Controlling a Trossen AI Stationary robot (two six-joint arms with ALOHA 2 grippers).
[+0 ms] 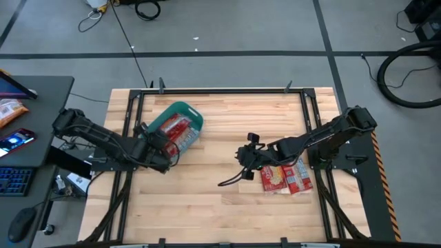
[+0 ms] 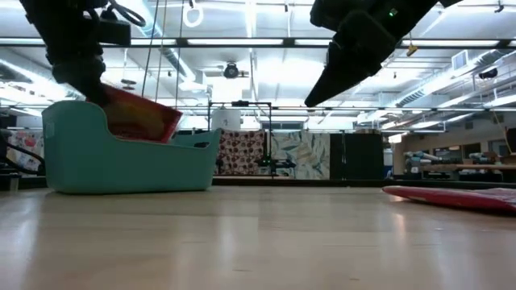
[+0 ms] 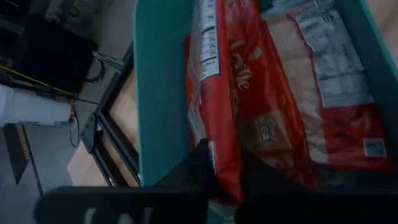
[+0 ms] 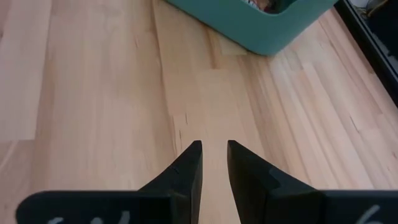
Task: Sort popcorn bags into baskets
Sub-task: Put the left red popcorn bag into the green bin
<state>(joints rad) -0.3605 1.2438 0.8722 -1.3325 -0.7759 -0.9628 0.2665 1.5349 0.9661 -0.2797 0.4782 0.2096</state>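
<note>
The teal tub (image 1: 196,117) (image 2: 129,161) (image 3: 155,93) stands on the table's left far part with several red popcorn packets in it. My left gripper (image 1: 167,142) (image 3: 221,158) is at the tub's near end, shut on one red packet (image 3: 227,87) (image 2: 141,114). That packet slants up above the rim. Two or three more packets (image 1: 286,178) (image 2: 455,196) lie flat on the wood at the right. My right gripper (image 1: 242,157) (image 4: 214,155) hovers left of them over bare wood, its fingers a narrow gap apart and holding nothing. The tub's corner (image 4: 261,28) shows ahead of it. My left gripper pinches the red packet between its two fingers at the packet's near end (image 3: 217,177), which stands edge-on between them. The fingers lie along the packet. It is tilted, with its upper end at the gripper (image 2: 109,93) and its far end down inside the tub.
Black frame rails (image 1: 134,110) run round the table's edges. A dark cable (image 1: 231,180) hangs in the air from my right gripper. A desk (image 1: 27,138) with a phone and keyboard stands left of the table. Bare wood (image 1: 207,207) lies in the middle and near part.
</note>
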